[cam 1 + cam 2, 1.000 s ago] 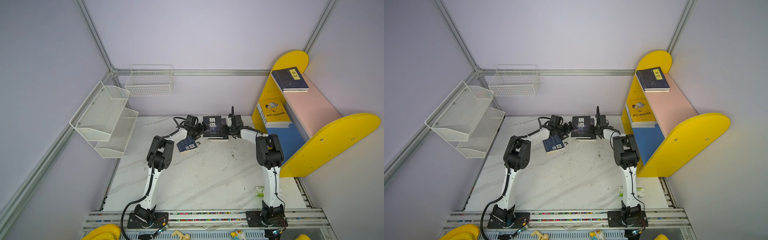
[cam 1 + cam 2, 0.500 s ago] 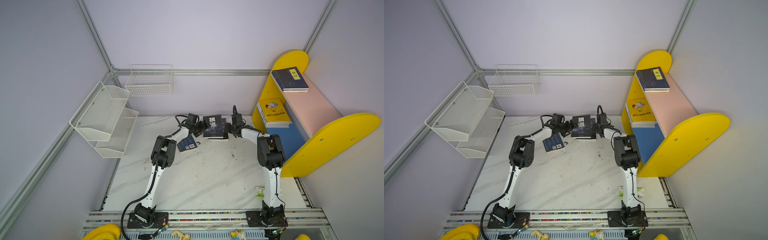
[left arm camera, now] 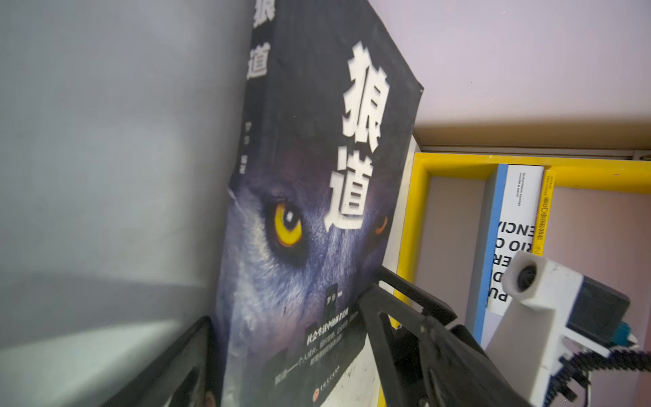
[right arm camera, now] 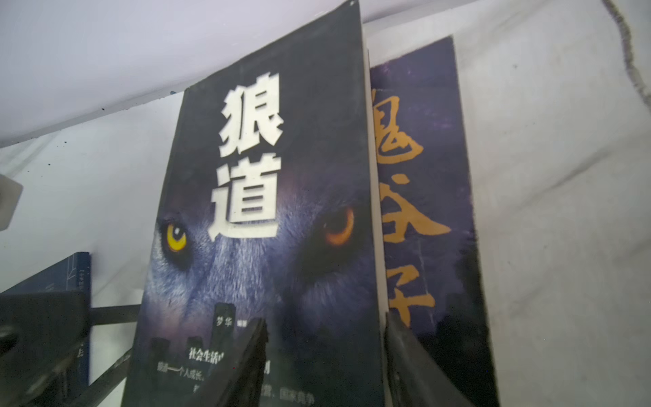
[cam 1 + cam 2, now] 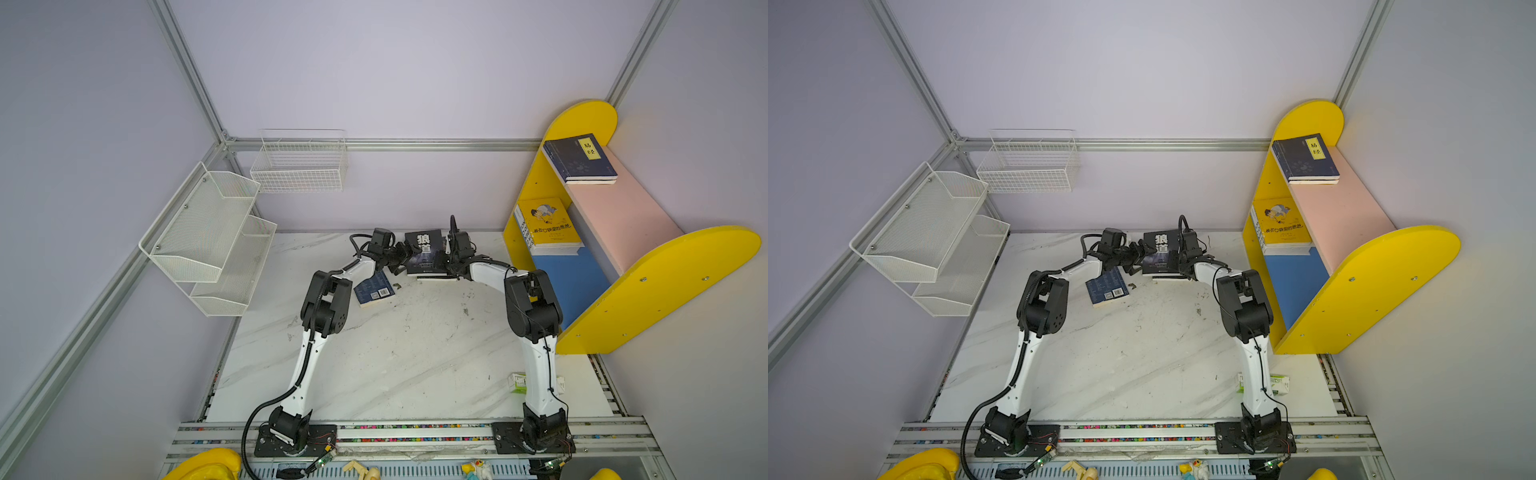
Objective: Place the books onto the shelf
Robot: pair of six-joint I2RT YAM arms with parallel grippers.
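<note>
The dark wolf-cover book (image 5: 424,253) (image 5: 1160,253) is tilted up at the back of the table, resting over another dark book with gold lettering (image 4: 422,193). My left gripper (image 5: 401,259) (image 3: 285,310) straddles its spine edge, jaws open. My right gripper (image 5: 444,262) (image 4: 324,317) is closing on its fore edge, one finger on the cover and one under the pages. A navy book (image 5: 373,291) lies flat by the left arm. The shelf (image 5: 665,286) stands at the right, with a navy book (image 5: 579,160) on its pink board and a yellow book (image 5: 546,222) stacked below.
A white mesh tiered rack (image 5: 208,237) and a wire basket (image 5: 299,166) hang on the left and back walls. A small green-and-white box (image 5: 517,382) lies behind the right arm near the front. The back wall is right behind the wolf book.
The left arm's elbow has swung rightward and the left jaws have narrowed around the spine. The right jaws have narrowed too. The wolf book has barely moved.
</note>
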